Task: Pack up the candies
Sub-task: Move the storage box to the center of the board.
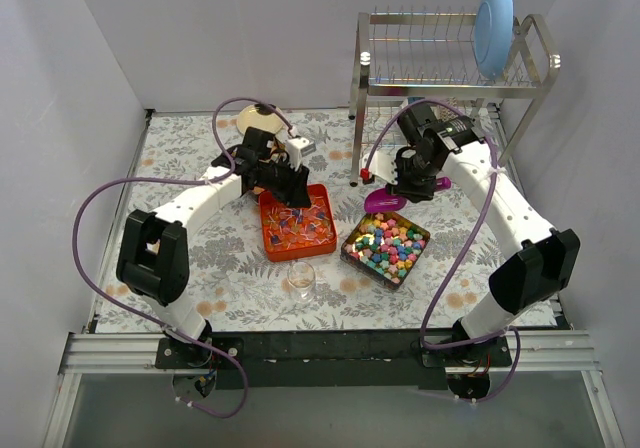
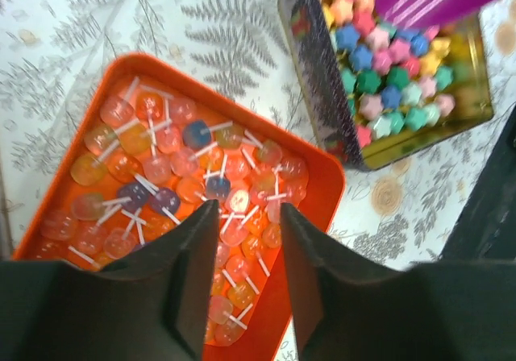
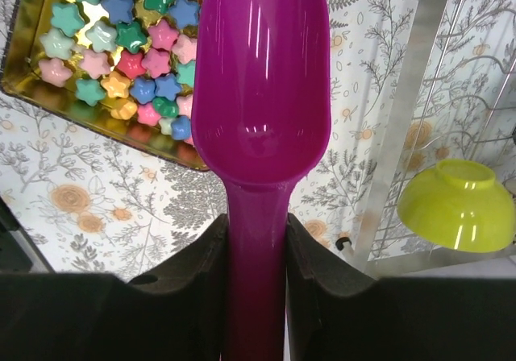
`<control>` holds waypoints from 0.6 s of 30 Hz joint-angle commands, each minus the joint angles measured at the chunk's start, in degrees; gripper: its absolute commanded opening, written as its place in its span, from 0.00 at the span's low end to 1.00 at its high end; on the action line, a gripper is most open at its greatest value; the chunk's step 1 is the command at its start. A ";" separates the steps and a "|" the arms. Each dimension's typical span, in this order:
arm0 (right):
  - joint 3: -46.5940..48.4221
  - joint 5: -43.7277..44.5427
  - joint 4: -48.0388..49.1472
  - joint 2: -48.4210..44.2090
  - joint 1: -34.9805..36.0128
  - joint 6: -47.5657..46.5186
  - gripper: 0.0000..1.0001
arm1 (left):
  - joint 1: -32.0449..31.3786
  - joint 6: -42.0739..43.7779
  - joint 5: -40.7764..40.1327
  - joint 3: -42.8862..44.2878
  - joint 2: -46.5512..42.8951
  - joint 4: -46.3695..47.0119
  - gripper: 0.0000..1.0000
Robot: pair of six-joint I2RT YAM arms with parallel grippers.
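The star-shaped candies (image 1: 388,245) are heaped in a gold-lined tin (image 1: 349,251) right of the table's middle, and no common direction is shown among them. The translucent candies (image 1: 296,221) are spread in an orange tray (image 1: 268,250) just left of the tin, their white sticks lying at mixed angles. This is made out best from the left wrist view, since the top view shows them smaller. In that wrist view the left gripper (image 2: 248,212) is seen hovering over the tray, with its fingers a narrow gap apart and nothing held between them. A purple scoop (image 3: 262,95) is clamped by its handle in the right gripper (image 3: 256,226). Its long axis lies crosswise to the fingers, and its bowl reaches over the tin's edge. A lime bowl (image 3: 458,204) is shown only by the right wrist view. A clear glass (image 1: 301,279) in front of both containers is shown only by the top view.
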 commanded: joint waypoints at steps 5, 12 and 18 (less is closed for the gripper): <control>1.62 9.91 -0.93 -1.30 -0.14 -15.63 0.01 | -2.66 7.51 3.60 -6.95 -3.10 -1.95 0.17; -3.74 14.83 -1.11 -3.77 -0.05 -19.94 0.01 | -5.82 6.90 4.40 -5.63 1.11 -0.37 0.00; -4.36 22.57 -0.93 -3.85 -0.14 -20.20 0.01 | -7.23 -2.67 3.43 -5.54 3.84 6.22 0.00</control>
